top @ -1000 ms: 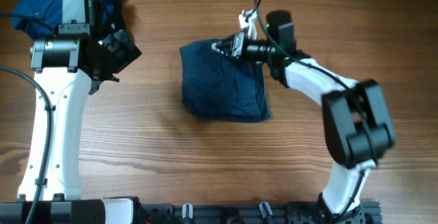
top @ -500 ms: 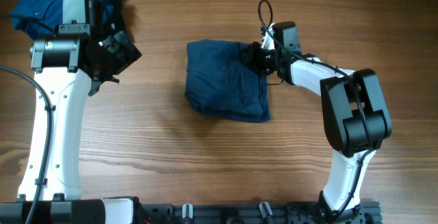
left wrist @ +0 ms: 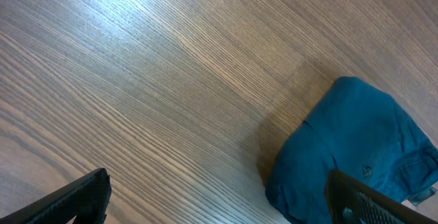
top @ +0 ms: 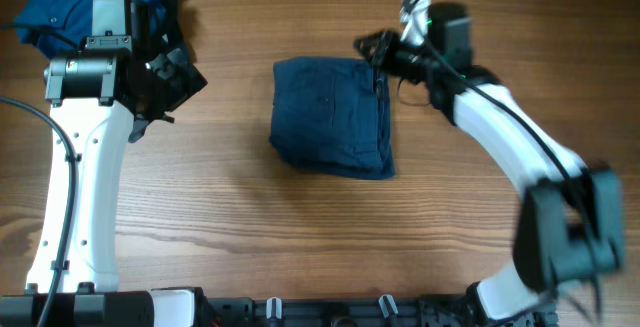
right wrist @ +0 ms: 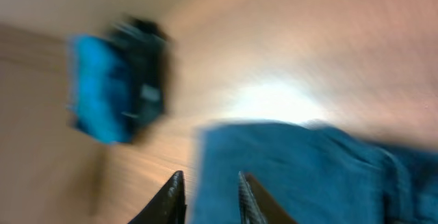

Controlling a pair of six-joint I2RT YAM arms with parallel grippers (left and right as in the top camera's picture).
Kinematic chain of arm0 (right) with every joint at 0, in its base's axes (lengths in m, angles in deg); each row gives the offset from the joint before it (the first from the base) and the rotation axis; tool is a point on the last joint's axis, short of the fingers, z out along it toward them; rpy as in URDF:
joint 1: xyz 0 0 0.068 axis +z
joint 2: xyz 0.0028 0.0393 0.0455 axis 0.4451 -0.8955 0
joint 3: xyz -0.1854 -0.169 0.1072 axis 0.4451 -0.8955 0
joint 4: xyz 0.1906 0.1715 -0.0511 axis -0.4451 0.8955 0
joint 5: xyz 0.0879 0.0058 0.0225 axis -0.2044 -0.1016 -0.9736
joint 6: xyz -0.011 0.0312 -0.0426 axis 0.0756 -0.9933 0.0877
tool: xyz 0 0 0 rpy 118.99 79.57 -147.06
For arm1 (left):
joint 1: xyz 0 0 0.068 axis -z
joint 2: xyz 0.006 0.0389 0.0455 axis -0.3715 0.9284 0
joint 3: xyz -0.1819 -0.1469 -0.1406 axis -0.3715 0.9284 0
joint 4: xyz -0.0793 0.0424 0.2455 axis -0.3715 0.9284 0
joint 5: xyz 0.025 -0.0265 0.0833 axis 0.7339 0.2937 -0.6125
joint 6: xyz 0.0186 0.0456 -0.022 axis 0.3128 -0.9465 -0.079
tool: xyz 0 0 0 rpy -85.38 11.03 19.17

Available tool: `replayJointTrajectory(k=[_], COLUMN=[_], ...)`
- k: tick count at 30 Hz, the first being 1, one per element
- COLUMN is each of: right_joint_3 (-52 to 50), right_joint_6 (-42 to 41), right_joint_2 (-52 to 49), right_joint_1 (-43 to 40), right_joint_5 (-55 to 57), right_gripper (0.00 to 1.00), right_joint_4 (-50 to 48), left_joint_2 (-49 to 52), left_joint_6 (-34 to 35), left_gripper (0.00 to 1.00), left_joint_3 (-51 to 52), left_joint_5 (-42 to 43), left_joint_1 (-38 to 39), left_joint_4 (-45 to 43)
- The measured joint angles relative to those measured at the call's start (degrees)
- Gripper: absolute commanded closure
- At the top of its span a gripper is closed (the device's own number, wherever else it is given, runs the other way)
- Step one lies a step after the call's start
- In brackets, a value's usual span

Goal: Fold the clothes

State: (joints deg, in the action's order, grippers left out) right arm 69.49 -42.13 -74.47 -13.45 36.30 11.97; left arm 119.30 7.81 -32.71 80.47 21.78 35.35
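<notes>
The navy shorts [top: 330,117] lie flat on the bench [top: 300,227] as a compact rectangle with roughly squared edges, which reads as a finished or nearly finished fold. The piece sits between the two arms, where either could reach it.

The right end effector [top: 372,49] hovers at the corner of that rectangle nearest it, just beside the cloth edge and apparently clear of the fabric. The right wrist view is badly blurred, but its fingers [right wrist: 176,200] stand a narrow gap apart with nothing visible between them, and navy cloth spreads just beyond the tips. I judge it empty and only slightly opened, a gap that would suit releasing a thin cloth corner.

The left end effector [top: 180,75] hangs well apart from the shorts, jaws spread wide and empty. Just ahead of it and off to one side lies the blue shirt [left wrist: 349,148], already folded and stacked on a dark cloth.
</notes>
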Motion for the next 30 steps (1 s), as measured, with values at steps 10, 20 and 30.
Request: replayJointTrajectory(k=[10, 20, 30], right_joint_3=[1.51, 1.31, 1.22], right_joint_6=[-0.09, -3.50, -7.21], right_joint_2=[9.07, -12.28, -24.81], right_joint_1=[9.60, 17.38, 17.09], right_joint_5=[-2.93, -7.10, -11.96], right_gripper=[0.65, 0.67, 0.74], right_joint_4=[1.22, -5.38, -6.97], left_joint_2=[0.00, 0.00, 0.00], left_joint_6=[0.00, 0.00, 0.00], left_gripper=[0.00, 0.00, 0.00], left_joint_3=[0.00, 0.00, 0.00], left_joint_5=[0.00, -0.02, -0.02], left_joint_1=[0.00, 0.00, 0.00], left_joint_4=[-0.59, -0.63, -0.44])
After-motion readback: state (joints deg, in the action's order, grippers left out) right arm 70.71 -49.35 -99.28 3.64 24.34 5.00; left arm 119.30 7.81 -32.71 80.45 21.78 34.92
